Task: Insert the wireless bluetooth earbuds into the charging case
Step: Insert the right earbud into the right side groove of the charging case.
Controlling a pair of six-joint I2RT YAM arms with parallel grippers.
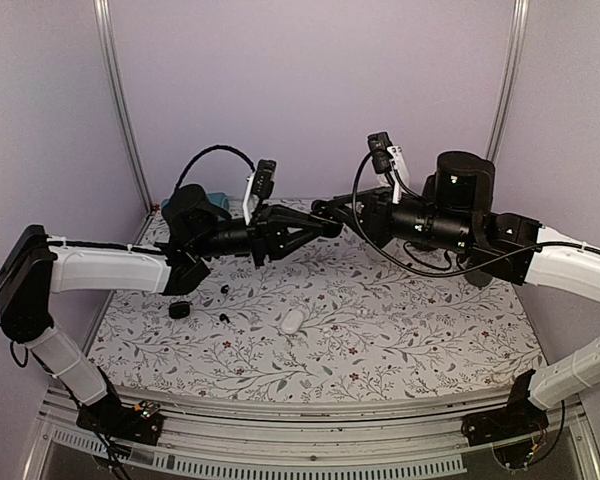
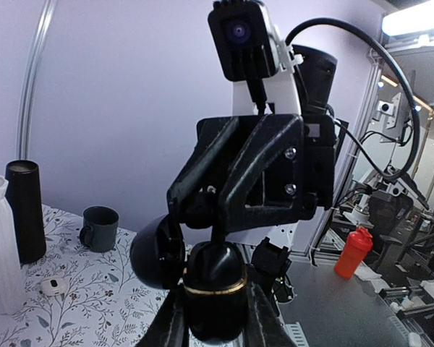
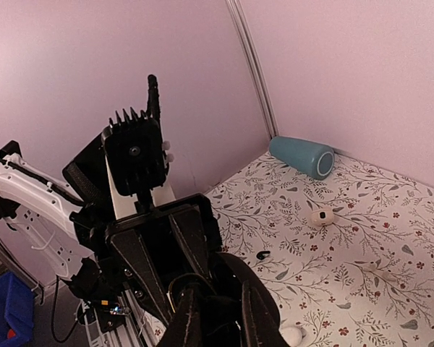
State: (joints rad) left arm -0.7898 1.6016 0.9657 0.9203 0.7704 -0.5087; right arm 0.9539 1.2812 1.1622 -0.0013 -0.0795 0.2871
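I have both arms lifted and meeting nose to nose above the back half of the surface (image 1: pixel 400 330). The left end effector (image 1: pixel 325 228) is clamped on a black charging case (image 2: pixel 215 289) with a gold band. A rounded black lobe beside it looks to me like the lid swung open. The right end effector (image 3: pixel 215 296) has its jaws drawn nearly together right against that case, but I cannot tell whether a bud is pinched between them. Two tiny black specks that I take for earbuds (image 1: pixel 225 288) lie on the surface below the left forearm, well apart from the case, so I judge those at least are not yet seated.

For this step I would hold the left grip steady with the case mouth facing the right fingers. Then I would creep the right arm in along its own finger line, turning the wrist only slightly to match the socket. I would let go only once the bud sits. A hard push could twist the case in its pinch.

Room is tight between the two wrists, so any retreat should go straight back first. The back wall (image 1: pixel 310 90) and the looping cables (image 1: pixel 215 152) crowd the far side, and a teal cylinder (image 1: pixel 218 203) sits just behind the left arm. A white pebble-shaped case (image 1: pixel 293 320) lies below the meeting point. The freer space is toward the near edge.
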